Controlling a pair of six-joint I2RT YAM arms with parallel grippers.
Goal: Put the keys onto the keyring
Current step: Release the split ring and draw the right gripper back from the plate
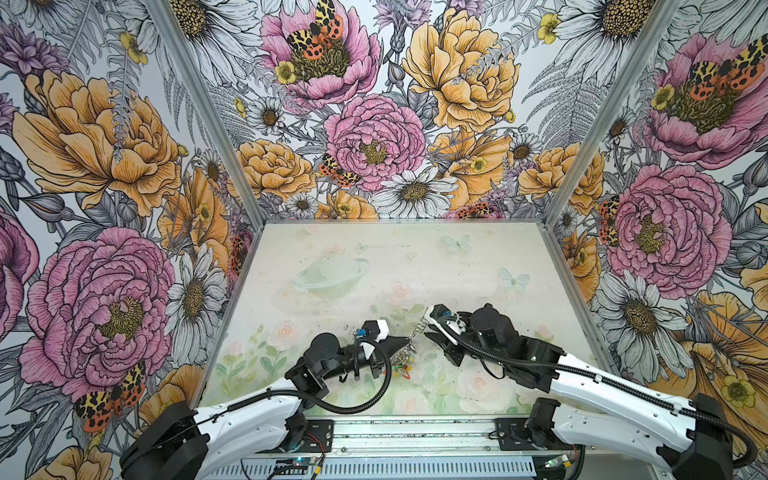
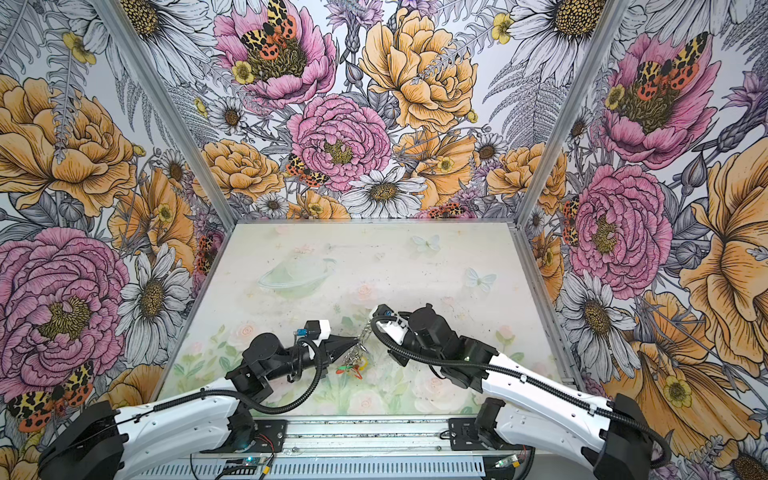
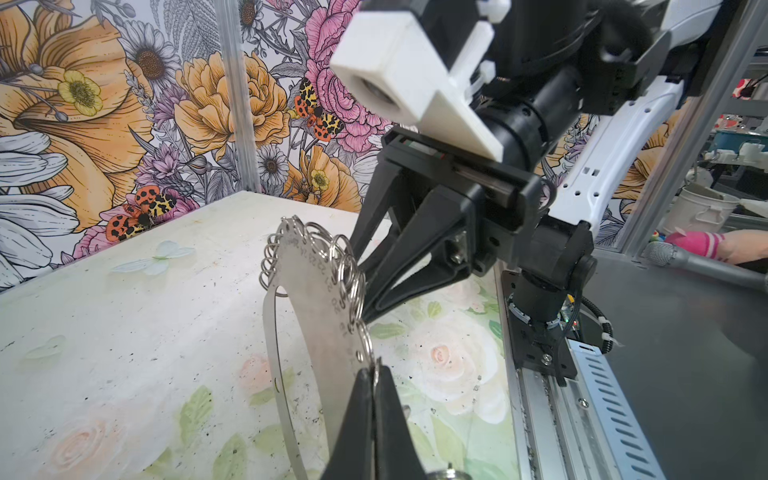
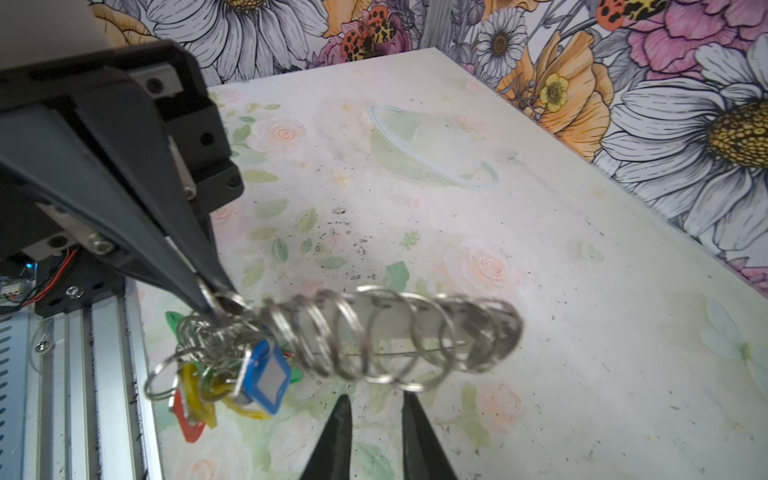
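Keys on a blue plastic tag (image 4: 268, 378) hang, in the right wrist view, beside red, yellow and green tags (image 4: 195, 390) from the big flat grey metal keyring (image 4: 395, 332); the right gripper (image 4: 380, 411) has its tips apart. In the left wrist view, the left gripper (image 3: 375, 376) pinches the keyring's edge. In both top views, the keyring is near six o'clock on the flowery table (image 1: 374, 270), grippers at its nine and three.

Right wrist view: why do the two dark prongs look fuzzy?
Right wrist view: the black right end effector sits near the lens, so it blurs; the blue plastic tag with white label is sharper. Left wrist view: the black left end effector blurs likewise.
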